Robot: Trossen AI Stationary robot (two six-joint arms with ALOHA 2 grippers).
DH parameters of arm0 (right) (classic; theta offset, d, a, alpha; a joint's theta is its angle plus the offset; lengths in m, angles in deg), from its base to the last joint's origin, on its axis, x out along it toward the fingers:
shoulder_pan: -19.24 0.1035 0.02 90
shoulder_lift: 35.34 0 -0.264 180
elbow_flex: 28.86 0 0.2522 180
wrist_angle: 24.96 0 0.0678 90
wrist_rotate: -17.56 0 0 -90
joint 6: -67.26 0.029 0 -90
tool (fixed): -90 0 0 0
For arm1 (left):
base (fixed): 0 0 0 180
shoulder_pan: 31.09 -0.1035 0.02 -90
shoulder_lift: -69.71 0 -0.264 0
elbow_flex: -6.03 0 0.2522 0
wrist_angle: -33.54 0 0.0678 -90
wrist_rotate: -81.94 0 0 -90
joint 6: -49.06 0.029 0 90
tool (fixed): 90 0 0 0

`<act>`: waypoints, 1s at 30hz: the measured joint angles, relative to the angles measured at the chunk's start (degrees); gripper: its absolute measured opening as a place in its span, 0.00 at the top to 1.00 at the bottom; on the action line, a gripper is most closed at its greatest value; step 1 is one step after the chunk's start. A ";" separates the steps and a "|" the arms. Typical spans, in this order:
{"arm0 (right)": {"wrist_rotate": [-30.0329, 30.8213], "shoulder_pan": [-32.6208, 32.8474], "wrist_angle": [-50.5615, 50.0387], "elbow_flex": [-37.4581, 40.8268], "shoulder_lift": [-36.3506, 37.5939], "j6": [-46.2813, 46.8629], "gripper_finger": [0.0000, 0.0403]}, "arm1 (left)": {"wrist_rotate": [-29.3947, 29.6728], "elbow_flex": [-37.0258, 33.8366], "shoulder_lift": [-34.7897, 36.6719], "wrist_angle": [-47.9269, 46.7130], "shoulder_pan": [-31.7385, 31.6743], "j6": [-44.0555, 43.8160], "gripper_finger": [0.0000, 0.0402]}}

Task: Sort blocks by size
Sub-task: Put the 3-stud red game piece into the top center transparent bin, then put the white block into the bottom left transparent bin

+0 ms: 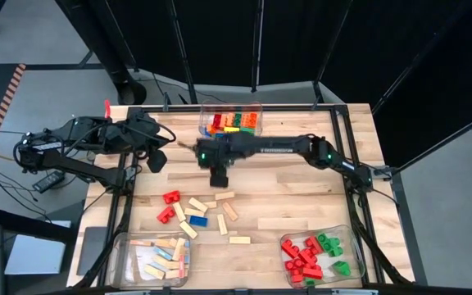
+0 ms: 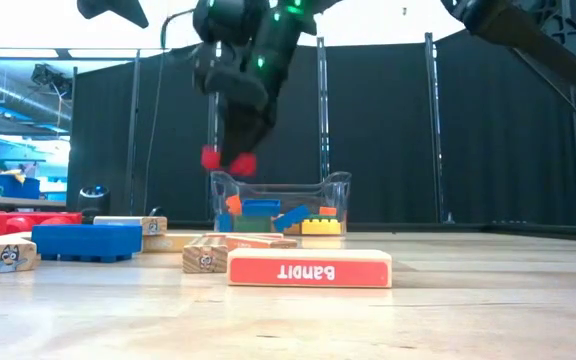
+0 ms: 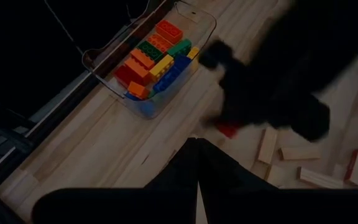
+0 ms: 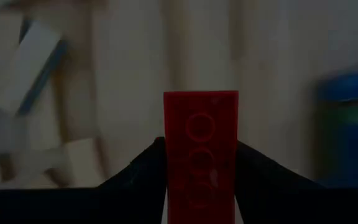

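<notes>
We are mid-carry: our right hand (image 4: 199,171) grips a red studded brick (image 4: 200,143) between its fingers, raised clear of the bench (image 1: 301,197) near its middle, above the loose blocks (image 1: 199,215). Next, we judge, it goes to a bin by size: the far bin (image 1: 232,121) of long bricks or the near-right bin (image 1: 318,256) of small red and green ones. Open bench lies between. Our left hand (image 3: 197,186) waits shut at the far left.
</notes>
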 joint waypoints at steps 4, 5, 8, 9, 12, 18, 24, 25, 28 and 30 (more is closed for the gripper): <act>3.76 -4.47 -1.75 -3.77 0.31 -1.08 0.62 | 0.00 0.00 0.00 -0.02 0.00 0.02 0.97; 4.15 -5.92 -1.69 -3.31 0.83 -0.79 0.62 | 0.00 0.00 0.00 -0.01 0.00 0.02 0.97; 4.26 -10.00 -2.10 -3.35 1.04 0.39 0.62 | 0.00 -0.02 0.00 0.00 0.00 0.04 0.97; 4.11 -11.23 -2.29 -3.47 1.10 0.73 0.62 | 0.00 0.00 0.00 0.00 0.00 0.05 0.97; 3.97 -14.50 -2.11 -3.50 1.11 2.40 0.62 | 0.00 0.00 0.00 0.00 0.00 0.09 0.97; 1.61 -18.88 -2.10 -3.50 1.11 3.43 0.55 | 0.00 -0.01 0.00 0.00 0.00 0.11 0.97; 0.34 -19.85 -3.57 -3.50 1.24 6.51 0.11 | 0.00 0.00 0.00 -0.02 0.00 0.11 0.97; 0.15 -19.85 -4.03 -3.50 1.32 6.49 0.08 | 0.00 0.00 0.00 -0.02 0.00 0.13 0.97; -5.98 -19.44 -6.72 -3.70 1.86 6.39 0.07 | 0.00 0.00 0.00 -0.04 0.00 0.13 0.97; -15.32 -18.14 -7.50 -3.72 2.44 6.40 0.10 | 0.00 0.00 0.00 -0.17 0.00 0.13 0.97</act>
